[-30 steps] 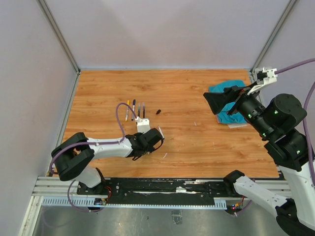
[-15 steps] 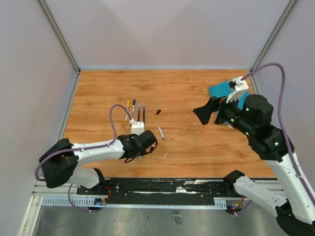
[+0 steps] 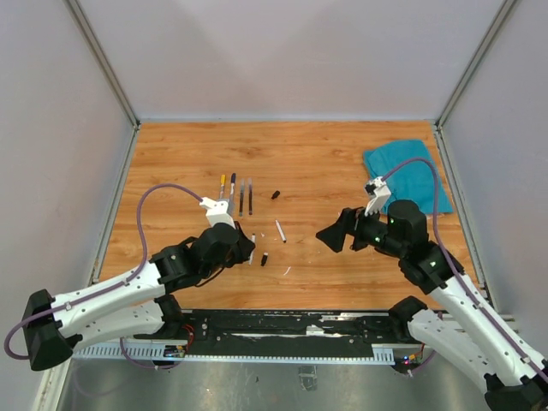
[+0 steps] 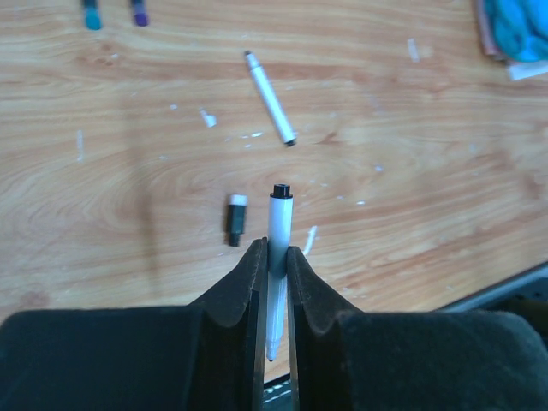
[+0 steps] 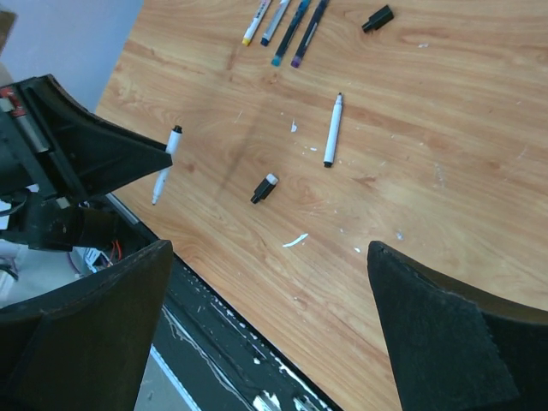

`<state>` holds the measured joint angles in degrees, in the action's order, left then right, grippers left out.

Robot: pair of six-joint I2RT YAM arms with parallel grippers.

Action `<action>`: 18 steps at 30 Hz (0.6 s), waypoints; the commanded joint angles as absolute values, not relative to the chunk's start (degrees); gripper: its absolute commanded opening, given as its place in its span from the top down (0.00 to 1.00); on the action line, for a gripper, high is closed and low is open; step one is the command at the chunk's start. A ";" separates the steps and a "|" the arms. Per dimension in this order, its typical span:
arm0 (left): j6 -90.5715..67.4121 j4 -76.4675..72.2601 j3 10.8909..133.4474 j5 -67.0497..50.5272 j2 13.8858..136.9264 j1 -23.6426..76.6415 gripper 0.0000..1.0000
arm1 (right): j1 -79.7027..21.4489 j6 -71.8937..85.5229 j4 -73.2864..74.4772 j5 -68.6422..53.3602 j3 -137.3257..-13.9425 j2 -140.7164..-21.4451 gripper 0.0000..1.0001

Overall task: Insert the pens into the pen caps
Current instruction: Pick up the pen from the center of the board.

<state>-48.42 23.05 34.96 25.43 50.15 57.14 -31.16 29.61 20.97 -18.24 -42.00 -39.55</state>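
Note:
My left gripper (image 3: 247,248) (image 4: 272,257) is shut on a white pen (image 4: 279,224) (image 5: 168,159), which sticks out forward past the fingertips, well above the table. A black pen cap (image 4: 235,219) (image 3: 265,258) (image 5: 265,187) lies just right of it in the top view. A second white pen (image 3: 280,231) (image 4: 270,98) (image 5: 332,128) lies loose farther out. Another dark cap (image 3: 276,194) (image 5: 377,17) rests beyond that. Several pens (image 3: 236,193) (image 5: 282,17) lie in a row at the back left. My right gripper (image 3: 330,235) (image 5: 270,248) hangs open and empty over the table's middle.
A teal cloth (image 3: 407,171) (image 4: 514,34) lies at the back right. Small pale scraps (image 5: 295,241) dot the wood near the caps. The black rail (image 3: 291,325) runs along the table's near edge. Grey walls close in the left and right sides.
My left arm has risen with the white pen in its jaws; a black cap now lies beside it. My right arm has swung down from over the cloth toward the middle.

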 commanded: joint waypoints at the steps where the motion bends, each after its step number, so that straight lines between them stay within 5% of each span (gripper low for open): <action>1: -48.20 13.84 33.97 21.54 48.12 57.52 0.85 | -35.06 38.17 5.96 -17.27 -35.01 -39.95 0.05; 8: -49.67 7.13 35.53 19.86 49.69 57.52 0.86 | -51.34 44.21 -7.40 -3.11 -29.67 -42.92 0.07; 18: -50.38 2.68 36.81 16.87 52.14 57.50 0.87 | -53.53 52.35 -28.11 -6.60 -25.42 -52.28 0.32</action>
<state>-50.04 6.72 34.72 18.65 51.57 57.14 -52.58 48.27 -17.04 -5.74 -25.28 -48.80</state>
